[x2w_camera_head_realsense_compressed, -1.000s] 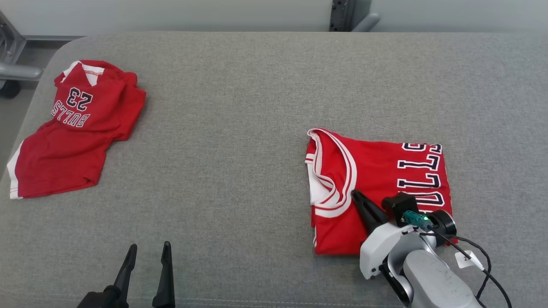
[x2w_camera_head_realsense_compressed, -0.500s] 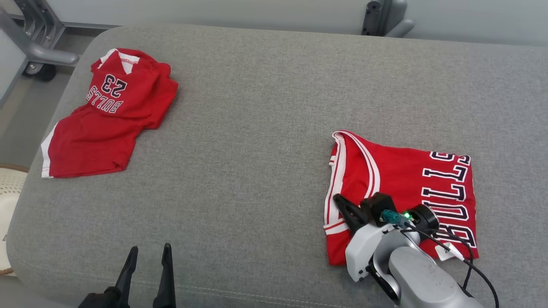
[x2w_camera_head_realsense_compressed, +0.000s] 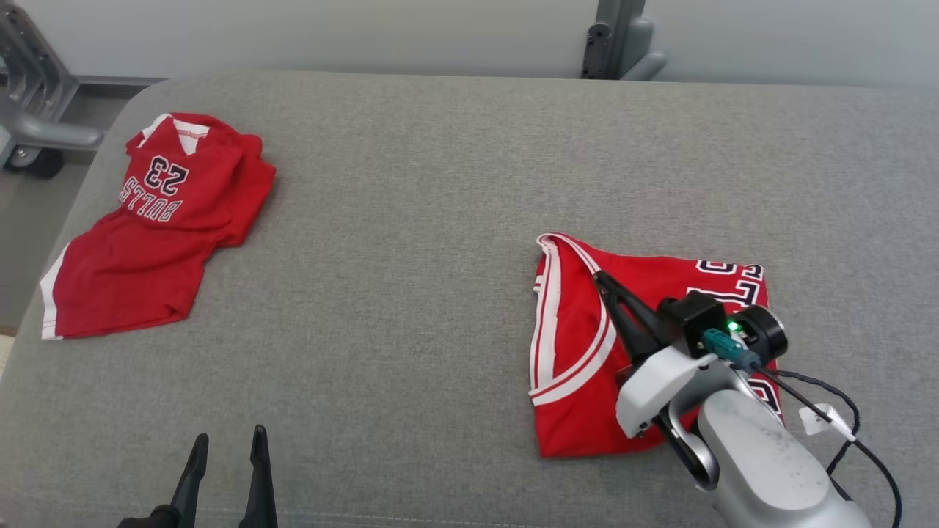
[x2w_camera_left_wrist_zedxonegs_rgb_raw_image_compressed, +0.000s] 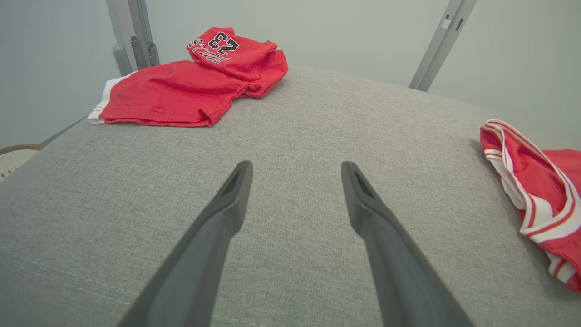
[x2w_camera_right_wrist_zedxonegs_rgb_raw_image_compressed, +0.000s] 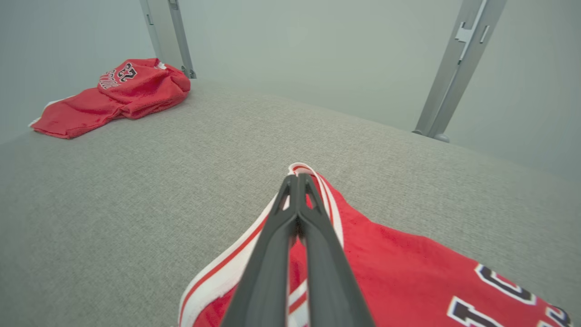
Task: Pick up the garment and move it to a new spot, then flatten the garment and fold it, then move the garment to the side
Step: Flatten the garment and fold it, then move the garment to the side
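The garment (x2w_camera_head_realsense_compressed: 576, 411) is a red jersey with white trim, folded into a rough rectangle at the right of the grey padded table (x2w_camera_head_realsense_compressed: 411, 257). My right gripper (x2w_camera_head_realsense_compressed: 599, 276) is shut, its tips over the jersey's collar edge near the far left corner. In the right wrist view the shut right gripper (x2w_camera_right_wrist_zedxonegs_rgb_raw_image_compressed: 297, 178) lies just above the garment (x2w_camera_right_wrist_zedxonegs_rgb_raw_image_compressed: 399, 268), and I see no cloth between the fingers. My left gripper (x2w_camera_head_realsense_compressed: 229, 434) stands open near the front edge, over bare table. In the left wrist view the left gripper (x2w_camera_left_wrist_zedxonegs_rgb_raw_image_compressed: 297, 165) holds nothing, with the garment (x2w_camera_left_wrist_zedxonegs_rgb_raw_image_compressed: 544, 181) off to its right.
A second red jersey (x2w_camera_head_realsense_compressed: 154, 235) marked 23 lies crumpled at the table's far left corner. A metal post (x2w_camera_head_realsense_compressed: 612, 40) stands behind the table and a metal frame (x2w_camera_head_realsense_compressed: 29, 110) beside its left end. A black cable (x2w_camera_head_realsense_compressed: 836, 411) hangs from the right wrist.
The head camera has shifted. My right gripper has risen from the jersey's collar edge, still shut. The left gripper has stayed open in place.
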